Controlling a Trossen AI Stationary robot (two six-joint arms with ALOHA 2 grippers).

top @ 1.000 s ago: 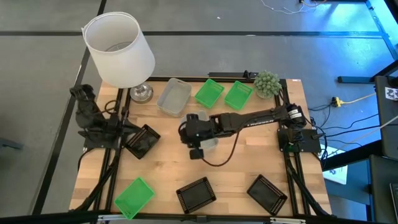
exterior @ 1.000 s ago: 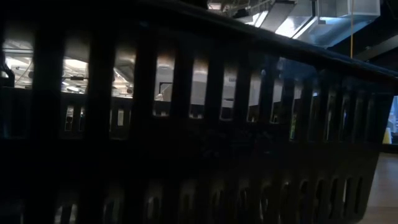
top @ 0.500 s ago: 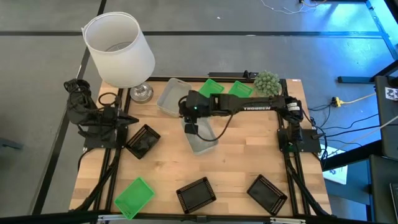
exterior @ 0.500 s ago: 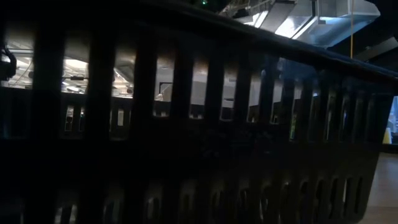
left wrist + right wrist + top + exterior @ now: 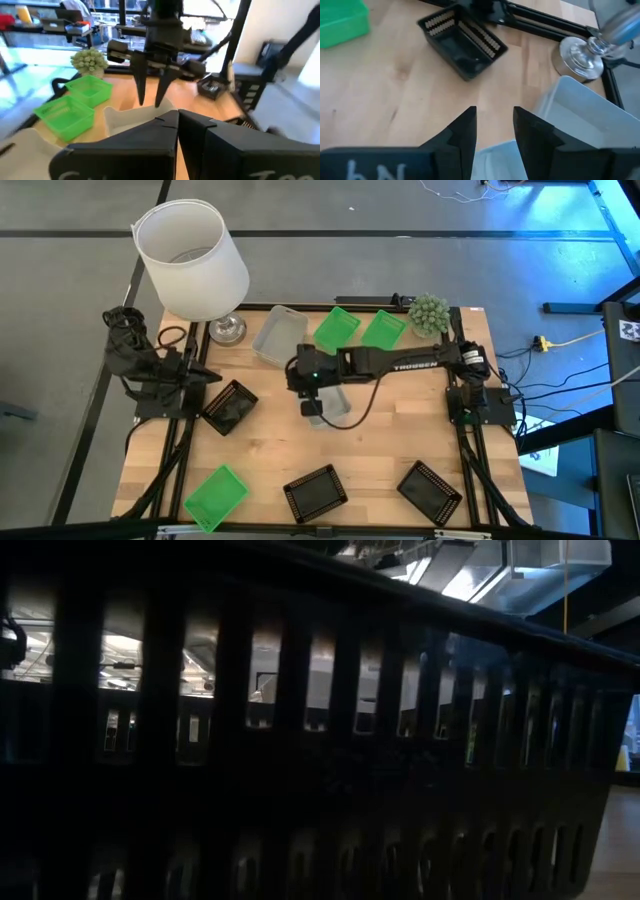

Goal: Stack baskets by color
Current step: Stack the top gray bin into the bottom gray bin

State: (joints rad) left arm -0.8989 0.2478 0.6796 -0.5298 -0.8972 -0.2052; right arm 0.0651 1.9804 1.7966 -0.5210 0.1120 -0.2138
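Grey-white basket (image 5: 335, 402) lies mid-worktop. The right claw (image 5: 494, 115) has swung back from the rear baskets and hangs over it, fingers apart, so no grip yet. Left claw (image 5: 177, 117) waits closed at the worktop's left edge.

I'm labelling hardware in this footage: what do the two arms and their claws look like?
Both arms are dark, near black, and jointed. The right arm carries white lettering along its long link, and a black cable loops beneath it. Its claw has two flat, dark, wedge-shaped fingers. The left arm is black too, on a base by the table edge; its claw shows angular black fingers with faint pale lettering.
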